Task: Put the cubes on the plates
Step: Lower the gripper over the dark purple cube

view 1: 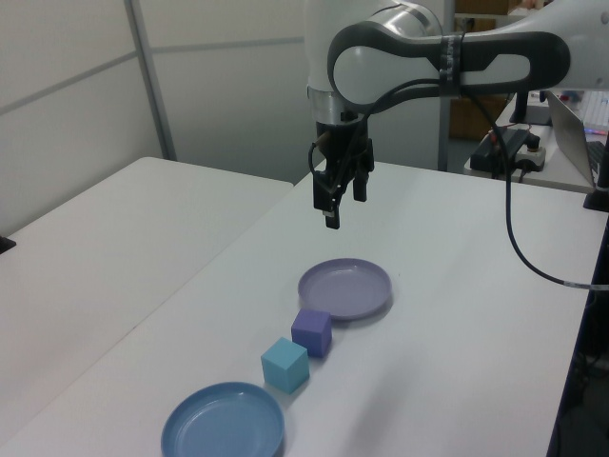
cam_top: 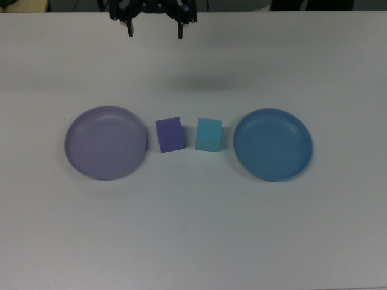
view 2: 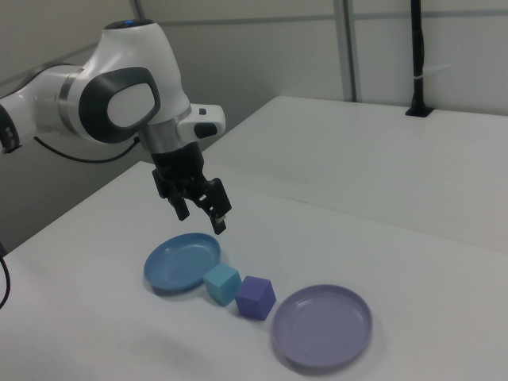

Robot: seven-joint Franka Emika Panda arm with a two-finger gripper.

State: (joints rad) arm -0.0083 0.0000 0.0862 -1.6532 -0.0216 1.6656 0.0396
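White counter point(cam_top: 193, 241) carries everything, with grey partition walls behind it. Next in size, the lavender plate point(cam_top: 106, 143) and blue plate point(cam_top: 273, 144) sit well apart, leaving room between them for the purple cube point(cam_top: 170, 134) and teal cube point(cam_top: 208, 134), which rest side by side, each just beside its like-coloured plate, likely its target. Neither cube is on a plate yet. Above, the gripper point(cam_top: 154, 29) hangs empty, fingers spread apart, seemingly ready to descend.

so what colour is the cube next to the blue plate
Light teal, clearest in the top view.
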